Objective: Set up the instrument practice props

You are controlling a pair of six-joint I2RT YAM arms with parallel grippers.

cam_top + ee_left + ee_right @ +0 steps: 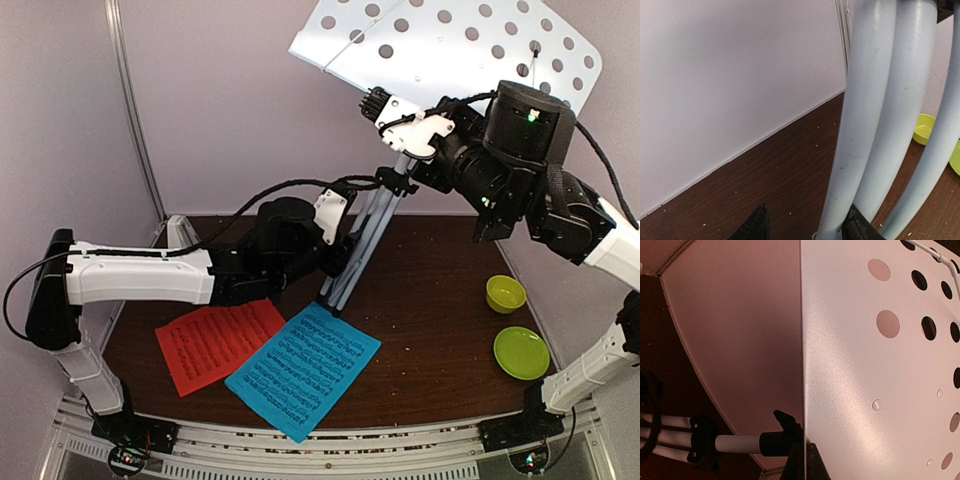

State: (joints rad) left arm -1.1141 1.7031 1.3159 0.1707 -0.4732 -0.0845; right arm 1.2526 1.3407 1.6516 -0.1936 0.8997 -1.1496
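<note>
The white perforated music-stand desk (450, 40) is held high at the back, tilted, on its pale blue-grey tripod legs (362, 250), which are folded close together. My right gripper (383, 104) is shut on the desk's edge; in the right wrist view the jaws (804, 465) pinch the thin sheet (865, 365). My left gripper (335, 262) is low by the legs. In the left wrist view it is open (807, 231), and one leg (855, 125) stands between its fingers, against the right finger. The red-orange sheet (218, 340) and the blue sheet (305, 370) lie flat near the front. The metronome is partly in view at the back left, behind my left arm.
A yellow-green bowl (505, 293) and a yellow-green plate (521, 352) sit at the right of the brown table (430, 300). White walls close the back and the left side. The bowl also shows in the left wrist view (924, 128).
</note>
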